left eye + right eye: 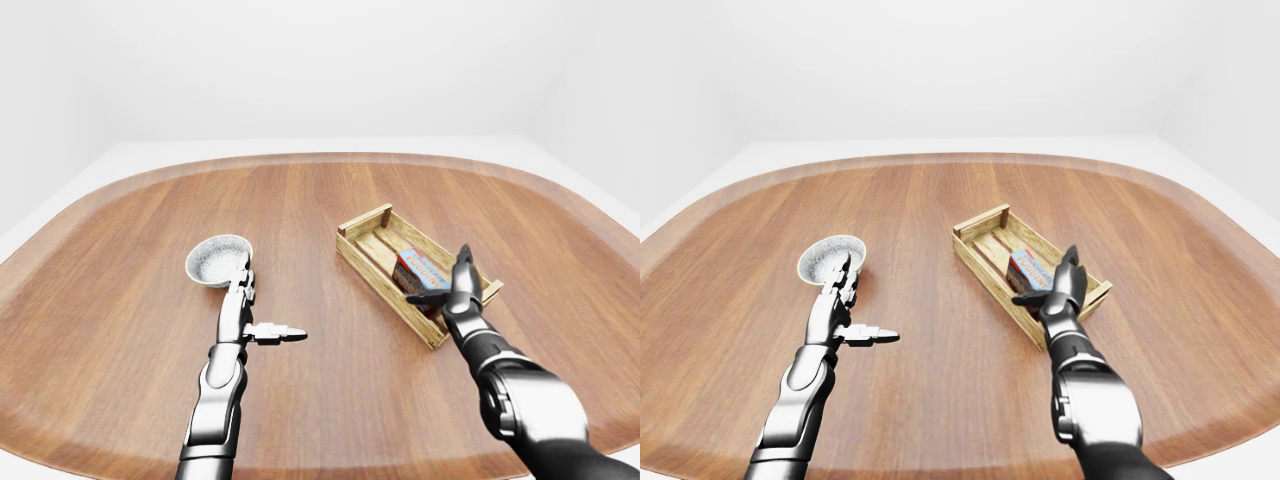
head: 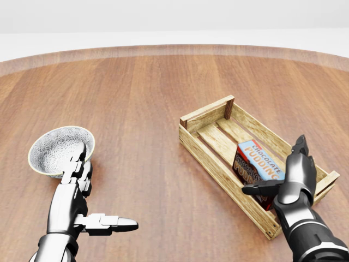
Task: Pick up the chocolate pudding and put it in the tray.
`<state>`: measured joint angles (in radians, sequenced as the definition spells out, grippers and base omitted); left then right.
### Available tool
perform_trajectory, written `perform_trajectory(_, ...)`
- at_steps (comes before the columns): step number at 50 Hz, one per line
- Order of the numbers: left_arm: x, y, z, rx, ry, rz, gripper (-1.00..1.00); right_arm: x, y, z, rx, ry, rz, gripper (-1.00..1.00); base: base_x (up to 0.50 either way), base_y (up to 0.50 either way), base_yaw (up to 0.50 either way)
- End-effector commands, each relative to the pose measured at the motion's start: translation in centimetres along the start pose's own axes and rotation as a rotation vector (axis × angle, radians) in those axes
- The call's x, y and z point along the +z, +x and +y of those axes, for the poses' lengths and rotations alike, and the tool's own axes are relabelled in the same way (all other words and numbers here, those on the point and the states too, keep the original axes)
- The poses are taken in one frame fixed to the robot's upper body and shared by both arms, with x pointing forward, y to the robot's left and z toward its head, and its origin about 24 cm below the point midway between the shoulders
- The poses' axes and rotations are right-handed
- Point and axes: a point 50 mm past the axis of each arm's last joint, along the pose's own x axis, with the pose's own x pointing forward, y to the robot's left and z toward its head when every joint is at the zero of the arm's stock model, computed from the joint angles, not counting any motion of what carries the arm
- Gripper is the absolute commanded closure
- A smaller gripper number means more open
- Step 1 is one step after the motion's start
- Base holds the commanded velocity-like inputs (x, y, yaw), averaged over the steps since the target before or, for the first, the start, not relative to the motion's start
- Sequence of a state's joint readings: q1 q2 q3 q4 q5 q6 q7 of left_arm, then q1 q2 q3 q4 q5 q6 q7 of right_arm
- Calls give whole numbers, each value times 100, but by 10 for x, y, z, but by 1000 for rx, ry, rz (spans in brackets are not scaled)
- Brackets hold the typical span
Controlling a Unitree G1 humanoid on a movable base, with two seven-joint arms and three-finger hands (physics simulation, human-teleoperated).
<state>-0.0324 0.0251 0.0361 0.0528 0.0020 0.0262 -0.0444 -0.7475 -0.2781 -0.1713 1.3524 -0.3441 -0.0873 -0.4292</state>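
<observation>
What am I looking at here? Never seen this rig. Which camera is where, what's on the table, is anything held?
These are simulator renders of a humanoid robot with two arms and three-finger hands. All three cameras sit on its head: one head view looking down over the arms, plus a left-eye and right-eye pair showing nearly the same wider scene.

On the round wooden table lie a wooden tray, a patterned bowl and a chocolate pudding box, which rests inside the tray.

Nothing is held. The right hand hangs by the box with fingers spread; the left hand is open beside the bowl.
</observation>
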Motion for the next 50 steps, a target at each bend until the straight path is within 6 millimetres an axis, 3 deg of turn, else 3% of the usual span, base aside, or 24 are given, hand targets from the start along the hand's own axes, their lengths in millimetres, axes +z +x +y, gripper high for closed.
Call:
perform_trajectory(1, 0, 0, 0, -3, -10, 3, -100, 20, 7, -18, -121, -111, -104, -100, 0, 0, 0)
perform_trajectory(34, 0, 0, 0, -3, -10, 3, -100, 55, 16, -44, -199, -279, -280, -100, 0, 0, 0)
perform_trajectory(50, 0, 0, 0, -3, -11, 4, -100, 71, 17, -59, -259, -250, -344, -100, 0, 0, 0)
